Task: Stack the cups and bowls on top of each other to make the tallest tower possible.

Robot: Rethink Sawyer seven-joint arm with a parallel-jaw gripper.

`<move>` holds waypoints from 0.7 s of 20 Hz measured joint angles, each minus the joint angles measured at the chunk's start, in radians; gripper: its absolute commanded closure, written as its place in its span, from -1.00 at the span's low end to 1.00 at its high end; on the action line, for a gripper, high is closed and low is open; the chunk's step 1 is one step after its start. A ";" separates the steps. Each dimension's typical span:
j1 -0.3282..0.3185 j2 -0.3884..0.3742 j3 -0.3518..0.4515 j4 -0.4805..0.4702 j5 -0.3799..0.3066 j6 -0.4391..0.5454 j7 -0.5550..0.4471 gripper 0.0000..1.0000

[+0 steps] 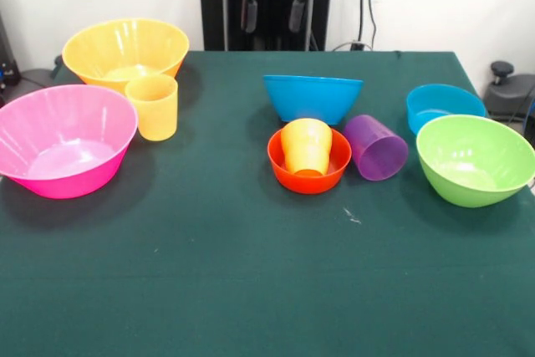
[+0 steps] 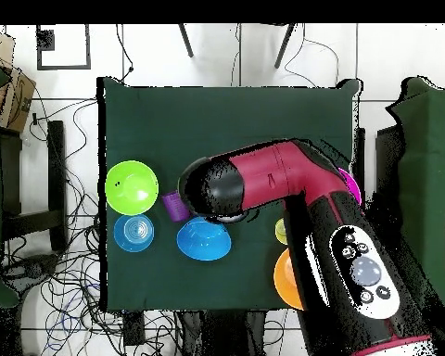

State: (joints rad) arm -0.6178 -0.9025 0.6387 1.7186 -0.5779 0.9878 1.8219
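The tower is a small red-orange bowl [image 1: 309, 175] at the table's middle with an orange cup [image 1: 306, 146] standing in it, wider end up. Beside it on the right, a purple cup [image 1: 376, 148] [image 2: 174, 206] lies on its side. Behind the tower is a medium blue bowl [image 1: 313, 98] [image 2: 203, 238]. A yellow-orange cup [image 1: 152, 106] stands upright between the big yellow bowl [image 1: 125, 52] and the big pink bowl [image 1: 63, 140]. At the right are a small blue bowl [image 1: 445, 106] [image 2: 133, 233] and a lime green bowl [image 1: 475, 159] [image 2: 132, 186]. My gripper [image 1: 273, 10] hangs open above the table's middle, holding nothing.
In the overhead view the red arm [image 2: 291, 185] covers the table's middle and hides the tower. The green table [image 1: 251, 290] has a wide bare strip along its near side. Cables lie on the floor [image 2: 69, 287] around the table.
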 measured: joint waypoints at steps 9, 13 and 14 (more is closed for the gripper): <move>0.007 0.124 -0.030 -0.080 -0.056 -0.107 0.000 -1.00; 0.008 0.215 -0.034 -0.132 -0.046 -0.111 0.000 -1.00; 0.008 0.232 -0.034 -0.143 -0.044 -0.111 0.000 -1.00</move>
State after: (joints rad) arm -0.6095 -0.6705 0.6045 1.5760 -0.6223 0.8771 1.8219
